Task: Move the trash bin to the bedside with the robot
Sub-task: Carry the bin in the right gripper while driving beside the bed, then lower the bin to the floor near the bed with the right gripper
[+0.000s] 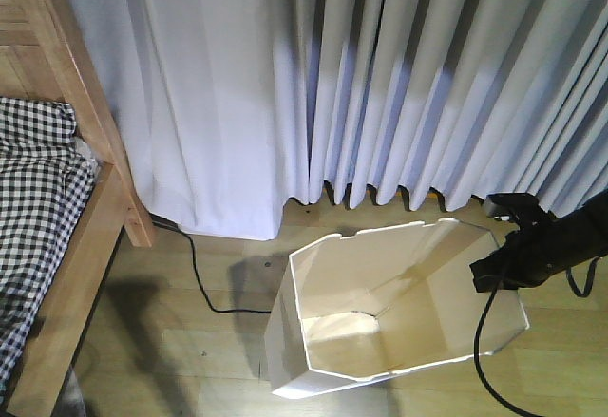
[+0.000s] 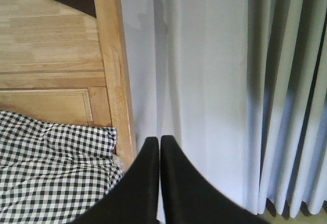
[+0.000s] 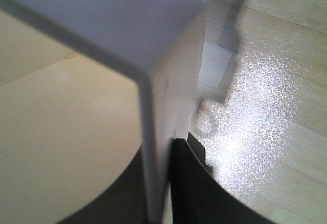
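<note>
Right tool (image 3: 159, 203): pinching the wall of the trash bin (image 3: 102, 132). In the right wrist view the white wall runs straight down between the two dark fingers (image 3: 196, 183), one inside the cream interior and one outside. A rim grip like this makes sense, since the bin is too wide to span and the thin wall is the only part the tool can close on.

From the front view, the right tool (image 1: 499, 270) meets the trash bin (image 1: 285, 350) at its right-hand rim, and the black arm (image 1: 570, 236) reaches in from the frame's right edge. Holding the far side probably lets the robot push or drag the bin leftward across the floor (image 1: 190, 360).

Left tool (image 2: 159, 183): fingers pressed together, holding nothing and raised. It faces the bed's wooden post (image 2: 115, 71) and checked bedding (image 2: 51, 173). It likely stays out of the way, with its camera on the goal.

The bin stands on the wooden floor in front of the curtain (image 1: 380, 75), near the bed (image 1: 85, 246) but apart from it, with bare floor between. A black cable (image 1: 199, 274) crosses that gap and could snag the bin's base.
</note>
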{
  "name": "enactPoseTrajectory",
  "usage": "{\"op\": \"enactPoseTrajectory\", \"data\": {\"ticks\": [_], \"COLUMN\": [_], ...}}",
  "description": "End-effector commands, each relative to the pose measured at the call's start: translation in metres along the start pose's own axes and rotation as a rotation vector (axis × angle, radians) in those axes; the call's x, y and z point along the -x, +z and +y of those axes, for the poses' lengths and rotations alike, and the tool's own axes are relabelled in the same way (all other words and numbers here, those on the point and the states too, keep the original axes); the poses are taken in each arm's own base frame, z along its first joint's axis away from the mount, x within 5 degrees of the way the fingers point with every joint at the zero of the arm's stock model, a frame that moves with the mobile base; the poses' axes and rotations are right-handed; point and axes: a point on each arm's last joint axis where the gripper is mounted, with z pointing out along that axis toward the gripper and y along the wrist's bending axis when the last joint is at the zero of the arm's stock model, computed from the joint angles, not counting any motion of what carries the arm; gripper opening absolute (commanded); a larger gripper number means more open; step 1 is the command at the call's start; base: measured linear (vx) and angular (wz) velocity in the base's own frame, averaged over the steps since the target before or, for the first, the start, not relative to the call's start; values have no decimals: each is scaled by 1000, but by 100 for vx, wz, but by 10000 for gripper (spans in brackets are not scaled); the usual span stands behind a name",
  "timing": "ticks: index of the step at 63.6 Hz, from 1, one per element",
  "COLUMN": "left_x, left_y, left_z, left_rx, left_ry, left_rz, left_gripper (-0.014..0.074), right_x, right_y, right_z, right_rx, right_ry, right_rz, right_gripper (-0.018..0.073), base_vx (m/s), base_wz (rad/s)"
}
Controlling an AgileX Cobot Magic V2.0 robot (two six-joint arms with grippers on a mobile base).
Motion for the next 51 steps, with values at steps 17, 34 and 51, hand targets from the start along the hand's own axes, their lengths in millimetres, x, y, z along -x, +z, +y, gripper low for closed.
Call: {"op": "enactPoseTrajectory", "data": {"ticks": [17,34,51], "left_x": [15,15,15], "left_y": [-2,-2,-2], "left_z": [-1,-1,-1], "left_rx": [-8,-8,-8], "left_ry": [-7,-7,-7], "left_rz": [-102,-102,-102], "left_gripper": [-6,-6,-6], "right_x": [14,16,27], "right_y": [-22,-19,17], "right_z": [17,9,-17], "right_rx": [123,57,53], "right_ry": [28,62,128], "right_rz": [-71,-97,-62], "right_gripper": [-5,-5,-3], "base_vx": [3,1,0], "base_wz": [-3,-3,0]}}
